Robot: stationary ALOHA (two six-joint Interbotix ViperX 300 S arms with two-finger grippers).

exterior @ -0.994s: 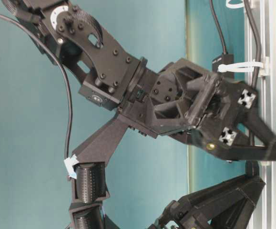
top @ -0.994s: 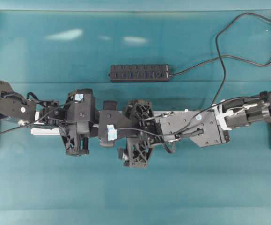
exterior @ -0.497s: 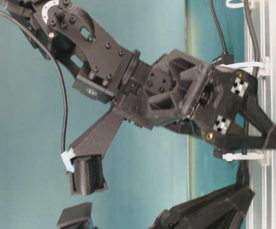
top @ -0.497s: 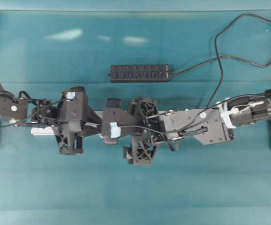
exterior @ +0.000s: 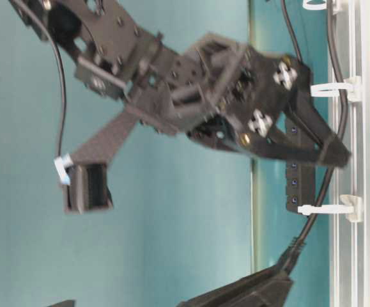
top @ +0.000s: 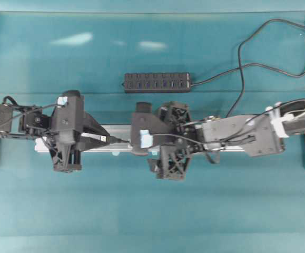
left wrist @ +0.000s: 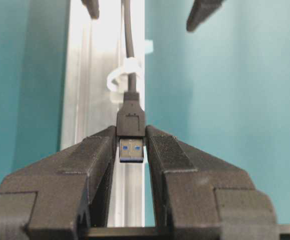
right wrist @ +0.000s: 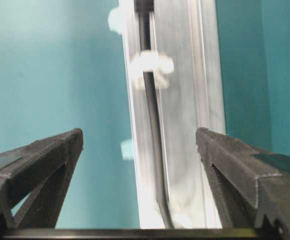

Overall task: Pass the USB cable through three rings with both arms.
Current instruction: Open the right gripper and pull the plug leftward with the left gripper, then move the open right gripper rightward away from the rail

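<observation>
The cable point(left wrist: 129, 35) lay along the silver rail point(left wrist: 87, 90), its plug point(left wrist: 130, 131) clamped between the pads of the left gripper point(left wrist: 131, 150), blue tongue facing the camera. Just behind the plug the cord ran through a white ring point(left wrist: 122, 77) standing on the rail. In the right wrist view the cord point(right wrist: 150, 95) passed through the same ring point(right wrist: 150, 64) and on down the rail. The table-level view showed two rings point(exterior: 328, 89) with the cord through both; a third stood at the top edge, and whether the cord went through it could not be told.

The right gripper point(right wrist: 139, 165) hung over the rail with its jaws spread wide on either side of the cord, holding nothing. From above, both arms lined up over the rail, the left gripper point(top: 97, 138) at the plug end, the right gripper point(top: 141, 138) nearer the middle. The hub point(top: 157, 82) sat well apart, behind them.

By my reading the threading was at its draw-through stage: the plug was past the ring nearest the left gripper, and slack wanted pulling along. The next move would call for the left arm to draw the plug straight along the rail, not sideways, lest the cord strain a ring
</observation>
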